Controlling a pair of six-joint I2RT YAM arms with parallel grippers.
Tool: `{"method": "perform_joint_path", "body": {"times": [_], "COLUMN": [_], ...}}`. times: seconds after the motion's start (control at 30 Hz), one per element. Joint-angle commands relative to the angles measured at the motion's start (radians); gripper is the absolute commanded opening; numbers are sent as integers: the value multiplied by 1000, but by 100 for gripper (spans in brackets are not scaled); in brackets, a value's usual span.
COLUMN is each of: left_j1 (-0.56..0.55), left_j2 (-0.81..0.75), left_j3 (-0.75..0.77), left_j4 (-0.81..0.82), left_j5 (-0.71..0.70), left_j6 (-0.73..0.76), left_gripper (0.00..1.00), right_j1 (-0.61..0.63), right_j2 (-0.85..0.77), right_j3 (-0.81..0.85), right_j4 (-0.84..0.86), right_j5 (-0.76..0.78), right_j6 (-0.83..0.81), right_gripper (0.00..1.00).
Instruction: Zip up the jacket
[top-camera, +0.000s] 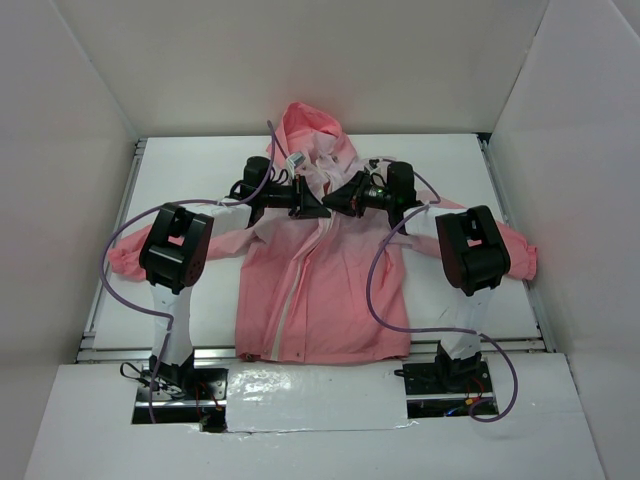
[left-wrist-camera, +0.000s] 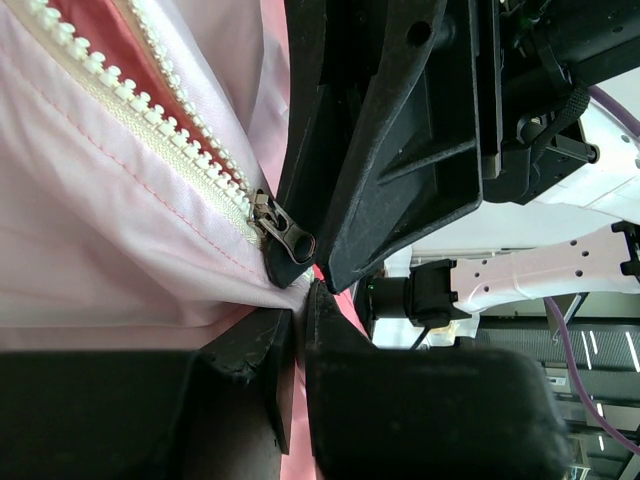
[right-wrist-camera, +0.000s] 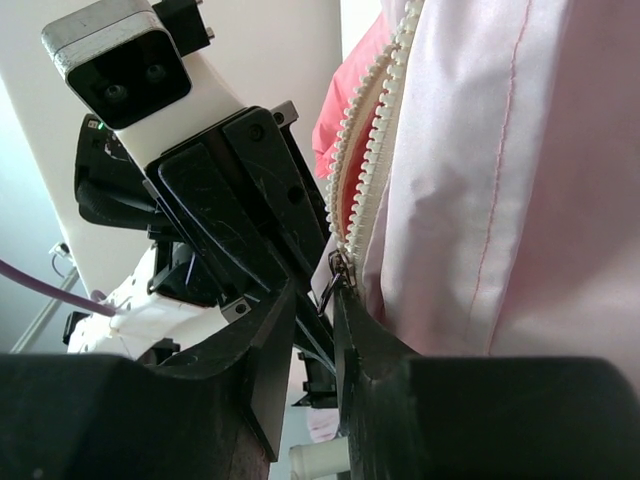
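Observation:
The pink jacket (top-camera: 330, 300) lies flat on its back on the white table (top-camera: 200, 180), hood away from me, its light zipper (top-camera: 298, 290) closed from hem up to the chest. Both grippers meet at the upper chest. My left gripper (top-camera: 318, 207) (left-wrist-camera: 300, 310) is shut on a fold of jacket fabric just below the metal slider (left-wrist-camera: 283, 232). My right gripper (top-camera: 343, 197) (right-wrist-camera: 315, 295) faces it, jaws slightly apart, and the slider's pull tab (right-wrist-camera: 333, 278) hangs loose at its fingertips. Above the slider the zipper teeth (right-wrist-camera: 365, 150) stand apart.
White enclosure walls (top-camera: 70, 150) stand close on the left, the right and behind. The jacket's sleeves spread out sideways under both arms' elbows (top-camera: 175, 245) (top-camera: 472, 248). Purple cables (top-camera: 385, 290) loop over the jacket and beside the arm bases.

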Motion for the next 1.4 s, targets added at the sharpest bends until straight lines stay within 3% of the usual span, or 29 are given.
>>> {"method": "perform_joint_path", "body": {"times": [0.0,0.3,0.53,0.7,0.93,1.2,1.37], "left_j1": [-9,-9,-9,-11,-14,-15,-19], "left_j2": [-12,-9,-15,-41,-124,-202,-253], "left_j3": [19,25,14,-3,-13,-78,-86], "left_j4": [66,79,43,-1,-210,-311,-452], "left_j5": [28,34,42,45,37,25,-14], "left_j6": [26,13,48,87,272,355,482], "left_gripper": [0,0,0,0,0,0,0], "right_j1": [20,18,18,18,-10,-75,-141], "right_j2": [-8,2,-1,51,149,353,497], "right_j3": [3,1,21,110,418,854,1153], "right_j4": [-28,-48,41,1,-223,-424,-446], "right_j5": [-19,-10,105,255,369,366,343], "right_j6": [-36,-41,71,136,114,64,102], "right_gripper": [29,0,0,0,0,0,0]}}
